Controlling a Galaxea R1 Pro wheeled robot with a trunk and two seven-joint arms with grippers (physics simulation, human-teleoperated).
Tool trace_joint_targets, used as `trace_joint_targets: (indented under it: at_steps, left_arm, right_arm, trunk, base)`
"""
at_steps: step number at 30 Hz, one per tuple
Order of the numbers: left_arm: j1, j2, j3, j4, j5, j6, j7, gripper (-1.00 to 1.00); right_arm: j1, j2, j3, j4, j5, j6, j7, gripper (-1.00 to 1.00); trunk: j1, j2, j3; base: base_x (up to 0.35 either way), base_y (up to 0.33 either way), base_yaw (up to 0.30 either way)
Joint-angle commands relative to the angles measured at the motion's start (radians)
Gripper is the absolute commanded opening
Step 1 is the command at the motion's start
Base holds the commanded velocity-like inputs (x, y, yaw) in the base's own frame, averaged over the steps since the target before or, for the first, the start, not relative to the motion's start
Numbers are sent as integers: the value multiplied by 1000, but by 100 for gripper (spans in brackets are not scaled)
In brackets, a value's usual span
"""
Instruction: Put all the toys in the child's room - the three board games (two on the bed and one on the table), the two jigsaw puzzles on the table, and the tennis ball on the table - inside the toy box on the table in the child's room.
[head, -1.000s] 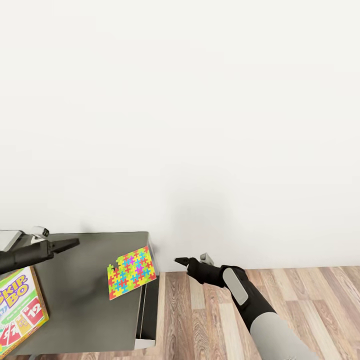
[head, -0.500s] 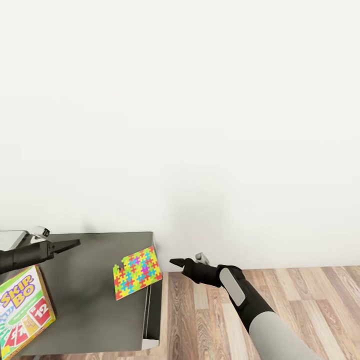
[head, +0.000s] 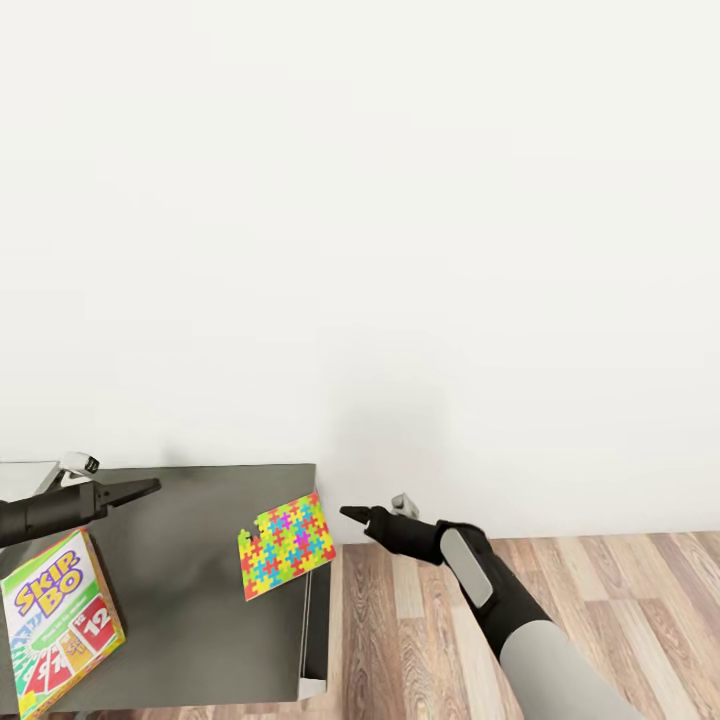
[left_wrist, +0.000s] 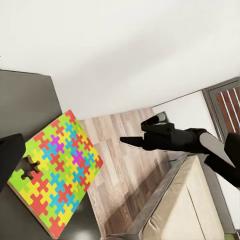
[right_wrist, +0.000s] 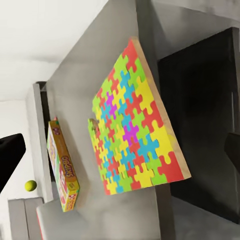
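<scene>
While a plain white wall (head: 400, 200) rises behind it, the dark grey table section (head: 190, 600) carries a green-white-red Skip-Bo box (head: 60, 620) lying flat and a thin multicoloured jigsaw puzzle (head: 287, 544) overhanging its right edge. Just beside that puzzle, the right gripper (head: 352, 514) hovers over wooden flooring (head: 600, 590), fingers spread, holding nothing. The left gripper (head: 140, 488) is parted, I can tell. A small yellow-green tennis ball (right_wrist: 30, 185) lies beyond.

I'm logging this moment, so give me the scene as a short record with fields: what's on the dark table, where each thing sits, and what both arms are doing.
surface: dark grey table
jigsaw puzzle: at the table's right edge, one corner overhanging
Skip-Bo box: near the table's left end
tennis ball: seen beyond the Skip-Bo box
left gripper: above the table, holding nothing
right gripper: beside the puzzle, over the floor, empty
</scene>
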Motion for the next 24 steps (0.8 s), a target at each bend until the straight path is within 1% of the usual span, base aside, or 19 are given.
trace_joint_targets:
  at_steps: [1,7,24]
  left_arm:
    - [-1,1,0,0,-1,11,-4,100]
    - [-1,0,1,0,-1,11,-4,100]
    - [-1,0,1,0,-1,12,-4,100]
  right_arm:
    - [0,0,0,-5,-1,4,1,100]
    - [0,1,1,-18,-1,2,1,100]
    - [1,0,1,-16,-1,3,2,100]
  trunk:
    - [1,-2,-2]
    - [1,-2,-6]
    - [1,-2,-30]
  base:
    - [0,3,0]
    - [0,1,-65]
    - [0,0,-128]
